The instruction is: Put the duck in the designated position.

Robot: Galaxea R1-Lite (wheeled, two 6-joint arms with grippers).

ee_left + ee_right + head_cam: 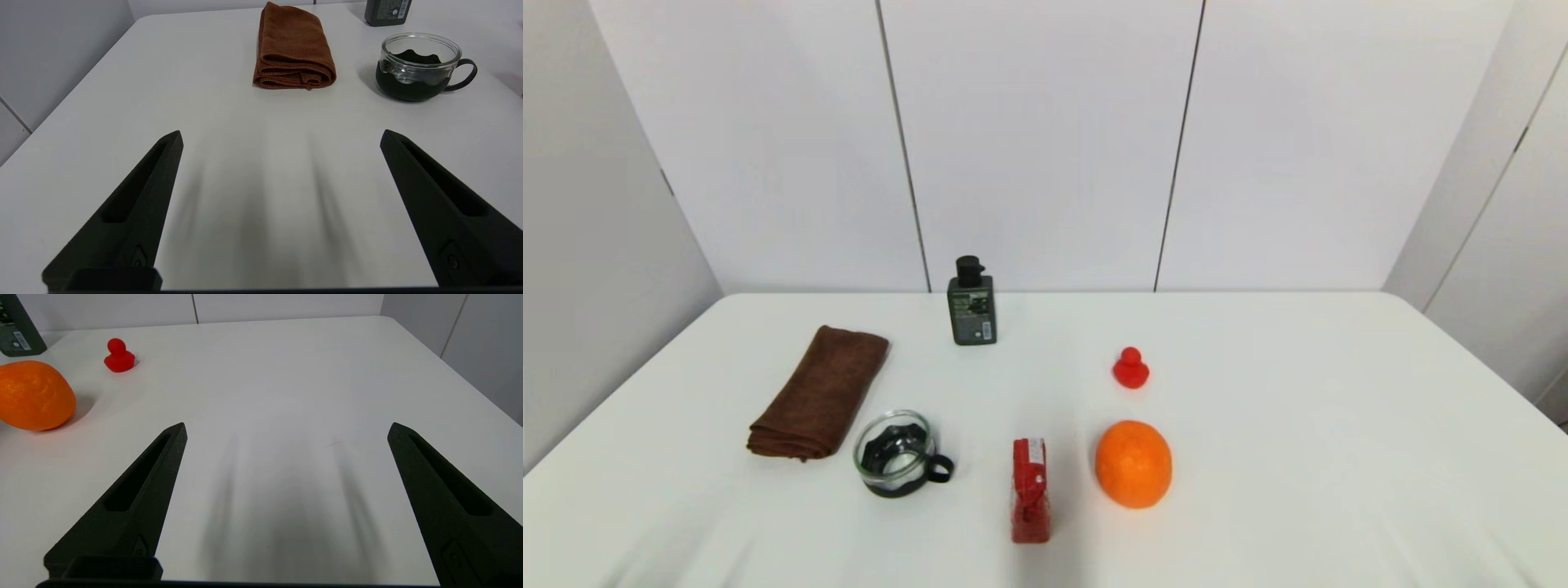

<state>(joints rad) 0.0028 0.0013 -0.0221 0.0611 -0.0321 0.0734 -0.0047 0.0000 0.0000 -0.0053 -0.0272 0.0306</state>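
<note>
The duck (1130, 368), a tiny glossy red toy, stands on the white table (1339, 425) a little right of centre, just behind the orange fruit (1134, 464). The right wrist view shows the duck (119, 356) far off beside the fruit (36, 395). My right gripper (287, 430) is open over bare table near the front right, holding nothing. My left gripper (282, 136) is open as well, over bare table near the front left. Neither arm shows in the head view. The designated position carries no mark that I can make out.
A folded brown towel (820, 392) lies at the left, with a glass cup (895, 453) in a black holder beside it. A dark pump bottle (971, 304) stands at the back. An upright red packet (1030, 490) stands near the front, left of the fruit.
</note>
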